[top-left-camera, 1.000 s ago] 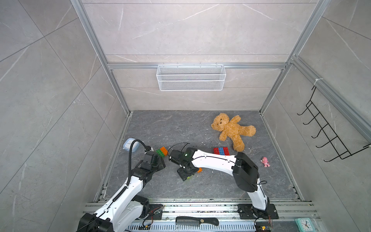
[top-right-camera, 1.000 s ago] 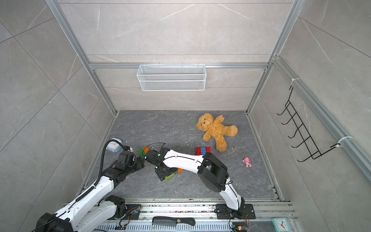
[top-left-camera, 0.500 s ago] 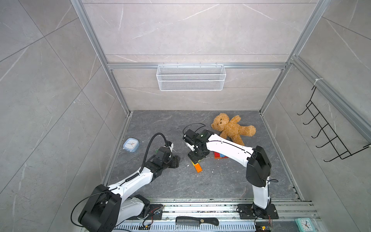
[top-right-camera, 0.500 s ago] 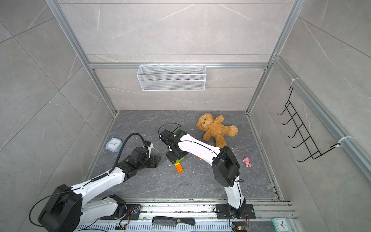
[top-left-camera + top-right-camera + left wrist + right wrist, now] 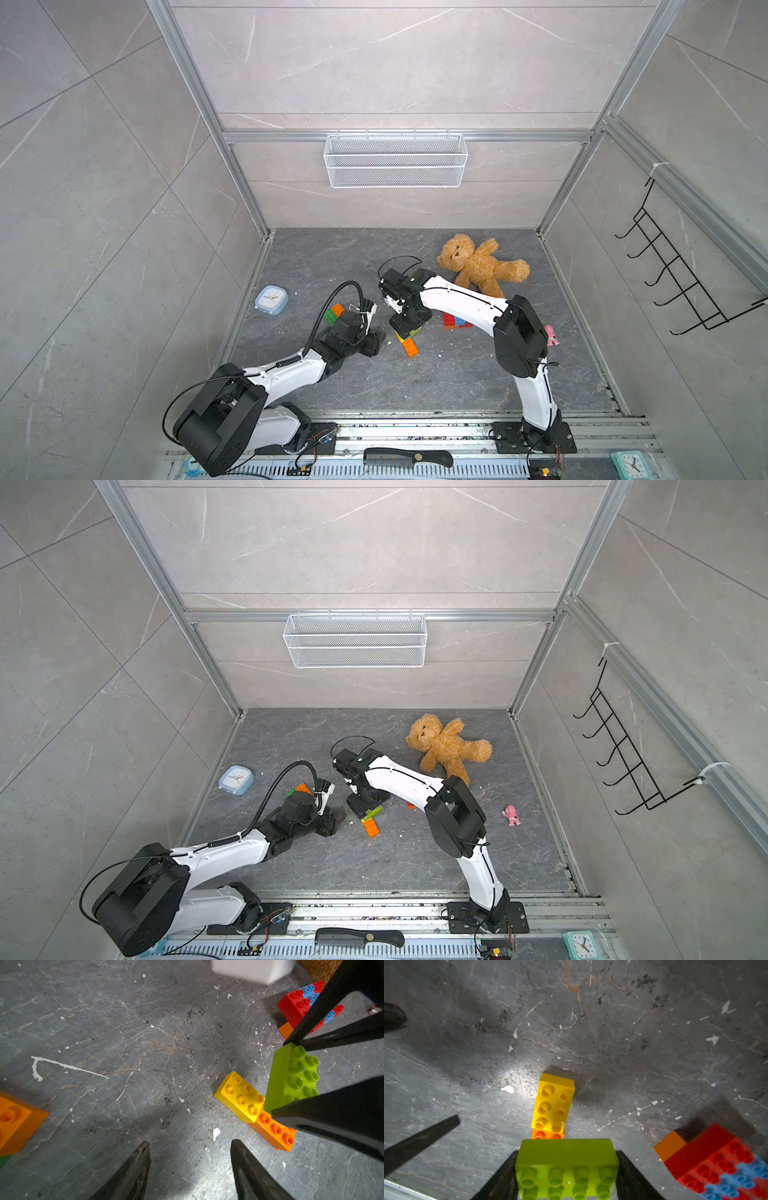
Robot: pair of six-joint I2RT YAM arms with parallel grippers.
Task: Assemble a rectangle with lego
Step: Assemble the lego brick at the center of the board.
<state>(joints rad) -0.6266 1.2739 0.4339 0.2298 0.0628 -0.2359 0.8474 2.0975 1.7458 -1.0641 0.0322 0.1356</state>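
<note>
Lego, in four lots, on a grey stone floor (image 5: 415,382). Lot one: a lime brick (image 5: 291,1078), clamped by its two short ends in the right gripper (image 5: 566,1155), studs up, tilted, held over a floor stack near the middle; whether it touches that stack cannot be told. Lot two, the stack: a yellow brick (image 5: 553,1103) pressed onto one end of an orange brick (image 5: 276,1130), whose other studs show bare. Lot three: a red and blue block (image 5: 455,321) of joined bricks, just right of the stack and partly under the right arm, with a small orange piece (image 5: 669,1147) at its corner. Lot four: an orange and green pair (image 5: 334,312), left of the middle, beside the left arm's wrist. The left gripper (image 5: 190,1144) hangs low over bare floor, left of the stack, its fingers apart and nothing between them. Other items: a teddy bear (image 5: 478,266) at far right; a blue clock (image 5: 271,298) at far left; a pink figurine (image 5: 512,815) at right; a black comb (image 5: 407,457) and a teal clock (image 5: 629,463) on the near rail; a wire basket (image 5: 395,162) on the far wall; black hooks (image 5: 681,282) on the right wall.
</note>
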